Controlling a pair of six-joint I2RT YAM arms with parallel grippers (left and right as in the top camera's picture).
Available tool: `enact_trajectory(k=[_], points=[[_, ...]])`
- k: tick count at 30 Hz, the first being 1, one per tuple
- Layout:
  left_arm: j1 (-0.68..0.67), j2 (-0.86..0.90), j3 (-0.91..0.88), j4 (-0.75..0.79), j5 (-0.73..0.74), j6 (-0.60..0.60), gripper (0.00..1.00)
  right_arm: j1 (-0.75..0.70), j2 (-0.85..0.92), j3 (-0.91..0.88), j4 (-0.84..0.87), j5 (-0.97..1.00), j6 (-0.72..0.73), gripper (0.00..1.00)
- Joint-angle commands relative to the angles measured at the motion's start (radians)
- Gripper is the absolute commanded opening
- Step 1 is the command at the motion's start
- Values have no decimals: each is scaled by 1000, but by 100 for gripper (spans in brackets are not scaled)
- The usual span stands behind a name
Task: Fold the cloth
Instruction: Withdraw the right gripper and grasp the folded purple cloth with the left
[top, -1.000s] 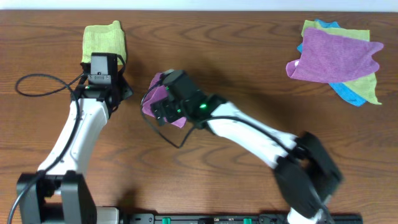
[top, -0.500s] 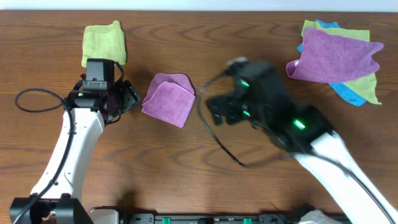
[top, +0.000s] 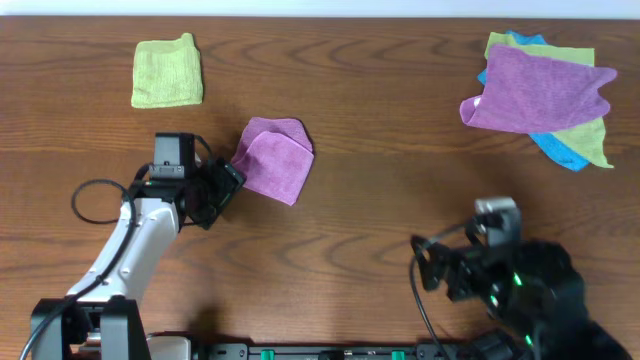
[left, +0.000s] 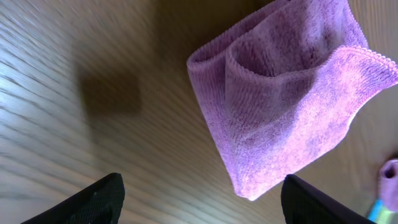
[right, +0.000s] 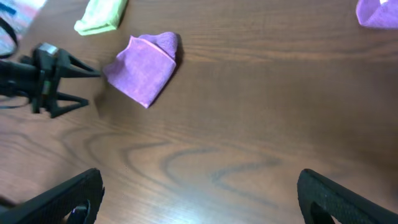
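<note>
The lilac-purple cloth lies folded into a small wedge on the wooden table, left of centre. It also shows in the left wrist view and the right wrist view. My left gripper is open and empty, just left of the cloth's lower-left edge; its fingertips frame bare wood below the cloth. My right gripper is open and empty, pulled back low on the right, far from the cloth; its fingers span bare table.
A folded lime-green cloth lies at the back left. A loose pile of purple, lime-green and blue cloths lies at the back right. The left arm's black cable loops over the table.
My right arm let go of the folded cloth and swung away to the lower right. My left arm moved from the green cloth down toward the purple cloth's left edge.
</note>
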Motion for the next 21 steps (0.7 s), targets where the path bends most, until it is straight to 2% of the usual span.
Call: enact_trajectory(k=[1, 6, 12, 21], points=[[2, -5, -32, 34, 52, -64, 82, -10, -76, -16, -41, 5, 64, 99], [-4, -4, -77, 119, 50, -102, 86, -10, -132, -16, -109, 48, 70, 99], [-49, 19, -135, 286, 26, -153, 86, -10, -133, -16, -107, 50, 82, 99], [-59, 85, -135, 354, -10, -195, 86, -10, -133, -16, -126, 49, 82, 99]])
